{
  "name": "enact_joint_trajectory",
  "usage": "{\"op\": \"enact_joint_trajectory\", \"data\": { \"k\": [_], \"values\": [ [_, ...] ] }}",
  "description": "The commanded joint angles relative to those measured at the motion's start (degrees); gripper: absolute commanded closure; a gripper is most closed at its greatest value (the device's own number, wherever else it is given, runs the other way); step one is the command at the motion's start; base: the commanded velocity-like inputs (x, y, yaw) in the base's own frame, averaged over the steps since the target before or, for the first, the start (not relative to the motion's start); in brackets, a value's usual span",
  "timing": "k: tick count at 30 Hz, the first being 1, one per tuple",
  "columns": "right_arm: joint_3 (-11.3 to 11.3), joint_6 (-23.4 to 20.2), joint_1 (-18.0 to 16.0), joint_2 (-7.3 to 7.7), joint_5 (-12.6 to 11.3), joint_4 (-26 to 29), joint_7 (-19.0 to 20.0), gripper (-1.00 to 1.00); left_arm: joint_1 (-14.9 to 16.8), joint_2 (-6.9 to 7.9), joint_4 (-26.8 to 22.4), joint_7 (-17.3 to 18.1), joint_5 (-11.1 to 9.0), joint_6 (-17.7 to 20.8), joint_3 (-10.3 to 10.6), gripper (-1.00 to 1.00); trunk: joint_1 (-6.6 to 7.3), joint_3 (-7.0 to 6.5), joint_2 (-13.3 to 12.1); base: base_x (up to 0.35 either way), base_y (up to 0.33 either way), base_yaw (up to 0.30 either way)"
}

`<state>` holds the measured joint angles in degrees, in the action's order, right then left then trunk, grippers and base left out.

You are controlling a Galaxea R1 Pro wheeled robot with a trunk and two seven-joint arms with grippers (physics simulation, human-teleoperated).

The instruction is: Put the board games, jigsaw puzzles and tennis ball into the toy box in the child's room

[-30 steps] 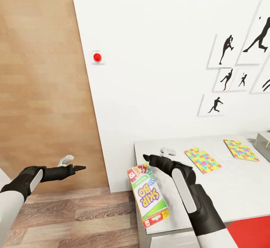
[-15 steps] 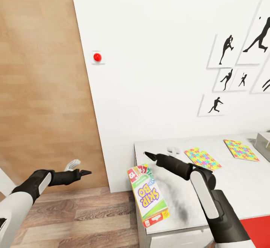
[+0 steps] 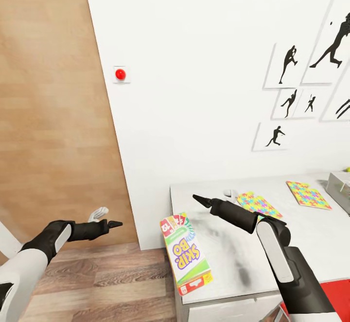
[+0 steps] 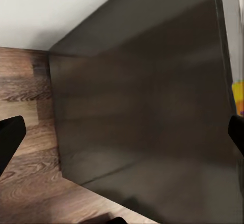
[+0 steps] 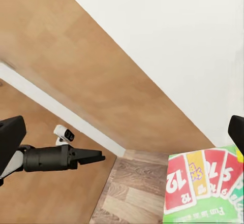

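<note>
While both jaws gape, the SKIP BO game [image 3: 185, 254] overhangs the table [image 3: 228, 273] edge.

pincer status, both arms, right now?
Left pincer: open, empty, out over the wood floor.
Right pincer: open, empty, above the table, past the SKIP BO board game.

Table [image 3: 233, 263]: the SKIP BO board game [image 3: 184, 254] is laid on its near left corner, overhanging the left edge. Two jigsaw puzzles are laid flat further back on the table, one [image 3: 257, 204] toward the middle and one [image 3: 308, 194] to its right. The toy box [image 3: 340, 188] is placed on the table at the far right, beyond the second puzzle, with the tennis ball [image 3: 347, 169] seen at its back edge.
</note>
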<state>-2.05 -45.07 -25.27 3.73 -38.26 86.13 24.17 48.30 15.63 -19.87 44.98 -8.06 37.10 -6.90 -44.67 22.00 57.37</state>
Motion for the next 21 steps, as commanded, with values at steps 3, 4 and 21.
{"op": "enact_joint_trajectory", "data": {
  "k": [3,4,21],
  "values": [
    [0.01,-0.19,-0.04,0.04,-0.04,0.01,0.49,-1.00,0.04,-0.05,0.00,0.29,-0.13,0.44,-0.22,-1.00,0.00,0.07,0.05,0.000,-0.122,0.000],
    [0.02,-0.19,-0.04,0.05,-0.04,0.01,0.57,-1.00,0.04,-0.06,0.00,0.32,-0.15,0.48,-0.22,-1.00,0.00,0.07,0.05,0.000,-0.070,0.000],
    [0.11,-0.19,-0.04,0.05,-0.01,0.01,0.88,-1.00,0.04,-0.77,0.00,1.13,-0.44,0.70,-0.43,-1.00,-1.32,1.14,2.45,0.000,-0.009,0.000]
  ]
}}
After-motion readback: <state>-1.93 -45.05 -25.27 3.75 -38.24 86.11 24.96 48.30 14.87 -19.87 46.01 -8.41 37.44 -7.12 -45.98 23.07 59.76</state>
